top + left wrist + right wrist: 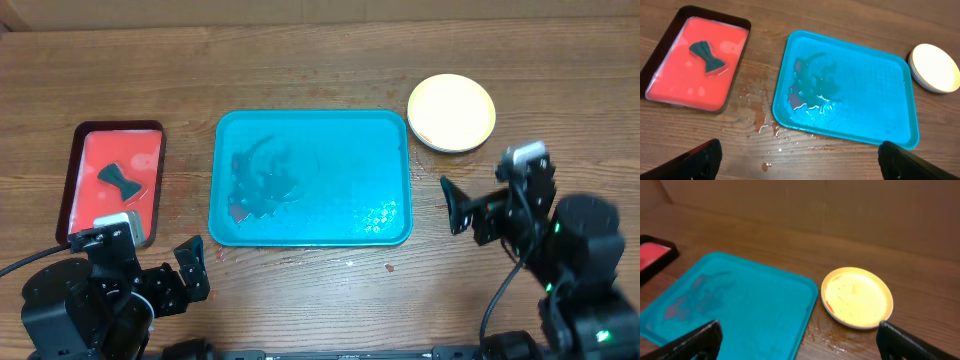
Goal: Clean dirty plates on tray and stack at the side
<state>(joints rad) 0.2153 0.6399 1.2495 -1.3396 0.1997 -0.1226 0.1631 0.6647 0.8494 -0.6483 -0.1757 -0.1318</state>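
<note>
The left end effector (192,268) is hanging high over the table (320,60), its fingers (704,159) spread wide with nothing between them, at about 7 o'clock from the teal tray (375,150). The right end effector (452,207) is likewise gaping empty and pointing in toward the tray's 3 o'clock edge.

The plates (451,112) are sitting stacked on the table just off the tray's 1 o'clock corner, near its rim but apart from it. None is lying on the tray, which is carrying only a film of water and reddish smears toward its 9 o'clock half. Judging by that, the cleaning and stacking are looking all but finished.

The plates are probably handling as light, stiff plastic, and likely slick from the wash. The raised rim is offering the best hold, one finger under the lip and one over it. A sideways nudge could be sending the top plate sliding off the stack.

Counting:
- One teal tray.
- One red tray (70,190) at its 9 o'clock, holding one dark bow-tie sponge (118,178).
- One stack, its top plate glowing pale yellow. The left wrist view is showing a paler rim beneath it, so there are at least two plates, though I cannot tell the full number.
- Scattered droplets (760,122) are beading on the table by the teal tray's 7 o'clock corner.
</note>
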